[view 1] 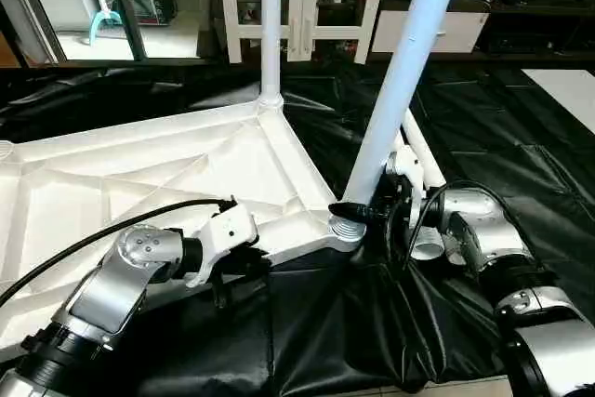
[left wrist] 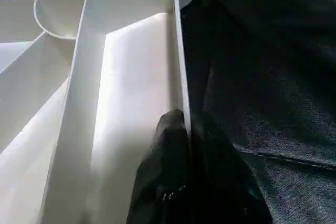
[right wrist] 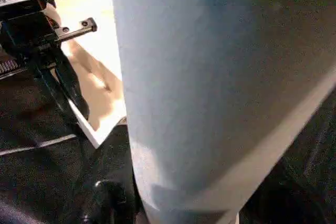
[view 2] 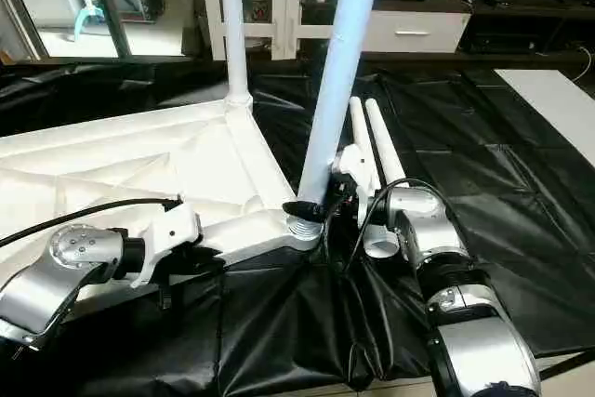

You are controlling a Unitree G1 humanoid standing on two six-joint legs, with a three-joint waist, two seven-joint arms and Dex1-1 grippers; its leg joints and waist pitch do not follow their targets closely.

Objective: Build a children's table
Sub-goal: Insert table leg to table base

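Left gripper (left wrist: 186, 129) clamped on tabletop (view 1: 139, 174) rim; right gripper (view 1: 367, 214) clamped on leg (view 1: 395, 90).

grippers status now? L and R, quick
Left gripper: shut on the tabletop rim.
Right gripper: shut on the leg near the corner socket.

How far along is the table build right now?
One leg already stands in the tabletop's far corner. The right gripper holds a second leg at the near corner socket, while the left gripper pinches the rim. Two spare legs lie on the black sheet.
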